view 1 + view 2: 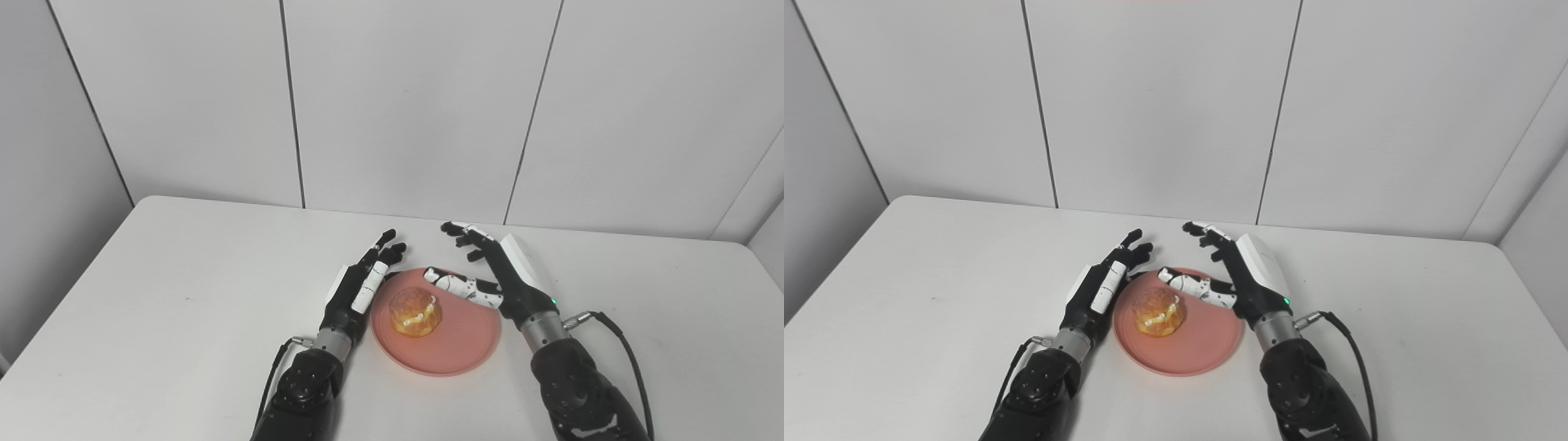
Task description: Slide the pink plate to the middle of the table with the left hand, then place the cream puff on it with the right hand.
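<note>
The cream puff (pixel 415 312) sits on the pink plate (pixel 456 355), left of the plate's centre toward nine o'clock, and the plate lies near the middle of the table (pixel 184 294), so by the look of it both steps are done and the danger now is all in the getaway. The right hand (pixel 499 269) hangs over the plate's one o'clock edge, fingers (pixel 456 229) spread and empty, its thumb lying low across the rim at twelve o'clock and pointing at the puff; from here I can't quite tell whether that thumb clears the pastry or brushes it, they read as just beside each other. If that hand pulls back toward five o'clock without lifting first, the thumb or palm could catch the rim and drag the plate off centre, or nudge the puff so it rolls. The left hand (pixel 361 288) stands just beside the plate's nine o'clock rim, fingers extended and holding nothing, the palm side facing the puff. A sideways drift toward three o'clock would push the plate or clip the pastry, which sits closest to that side. The puff is soft and cream-filled, so any knock likely squashes it or smears cream. The plate looks smooth and light on a slick table, so even a graze may send it sliding.
</note>
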